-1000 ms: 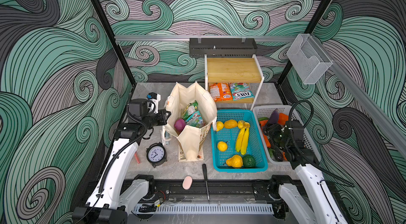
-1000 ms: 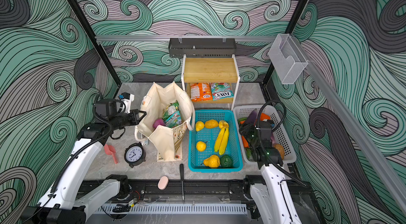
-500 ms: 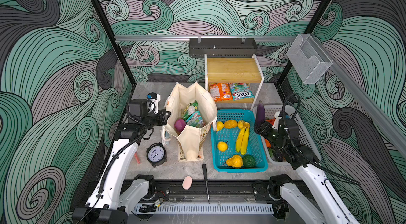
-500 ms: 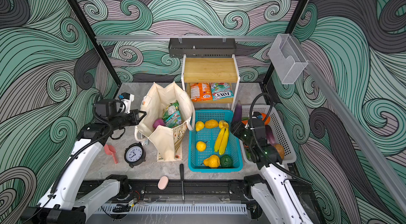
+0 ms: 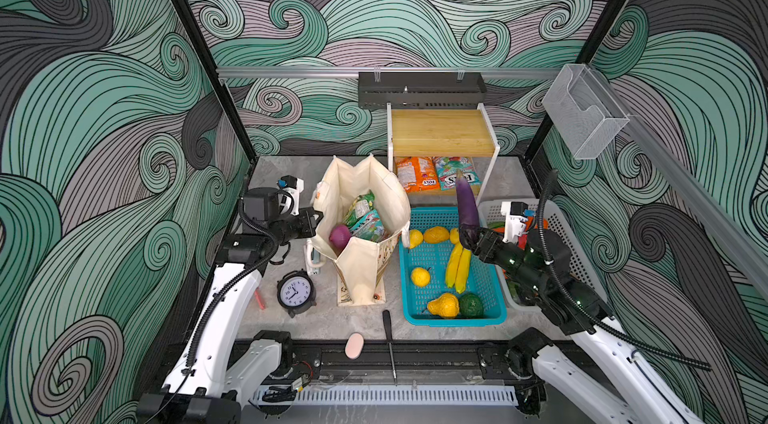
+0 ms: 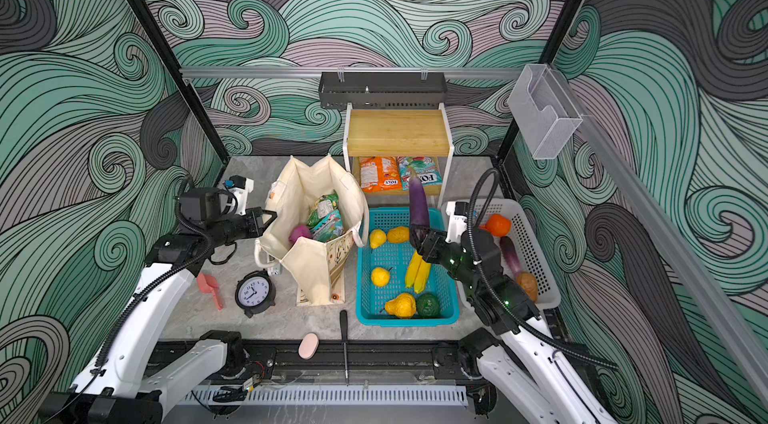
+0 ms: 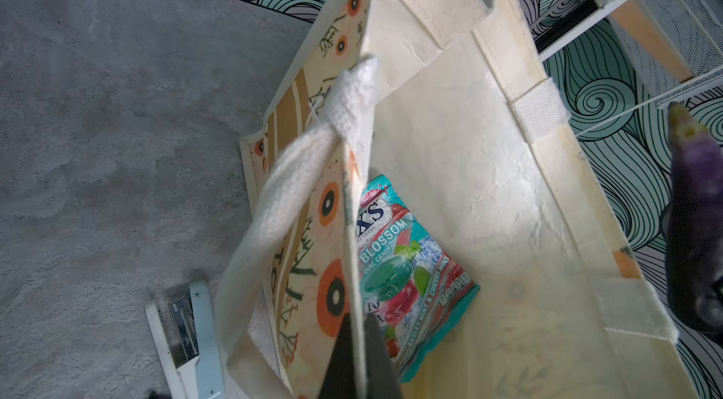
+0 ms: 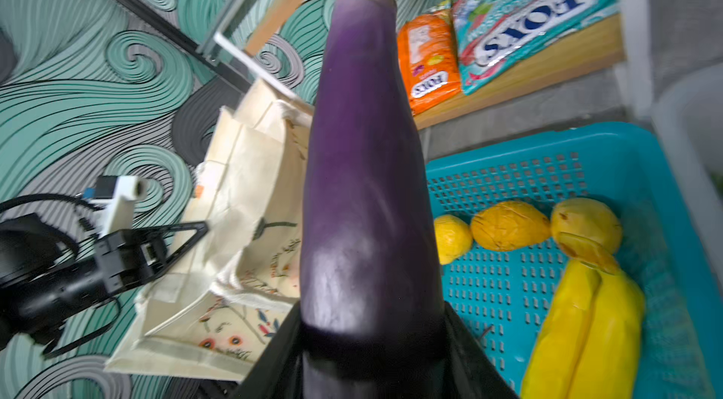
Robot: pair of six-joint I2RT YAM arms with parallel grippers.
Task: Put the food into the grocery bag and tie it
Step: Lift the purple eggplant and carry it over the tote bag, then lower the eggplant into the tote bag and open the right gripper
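The cream grocery bag (image 5: 361, 276) stands open left of centre in both top views. A purple onion (image 5: 340, 236) and snack packets (image 5: 362, 216) lie inside it. My left gripper (image 5: 316, 214) is shut on the bag's left rim, which runs between the black fingertips (image 7: 344, 342) in the left wrist view, beside a teal packet (image 7: 403, 268). My right gripper (image 5: 468, 234) is shut on the thick end of a purple eggplant (image 5: 466, 203), held upright above the teal basket (image 5: 453, 320). The eggplant (image 8: 364, 181) fills the middle of the right wrist view.
The teal basket holds bananas (image 5: 457, 264) and other yellow fruit. A white basket (image 6: 540, 259) at the right holds an orange (image 6: 496, 225) and a second eggplant (image 6: 511, 255). An alarm clock (image 5: 296, 292), screwdriver (image 5: 388, 330), pink pad (image 5: 354, 345), stapler (image 7: 187, 334) and a shelf (image 5: 442, 137) over two packets stand around.
My right gripper has lifted the eggplant out of the white basket and carried it left, over the teal basket. The left arm and the bag have not moved.
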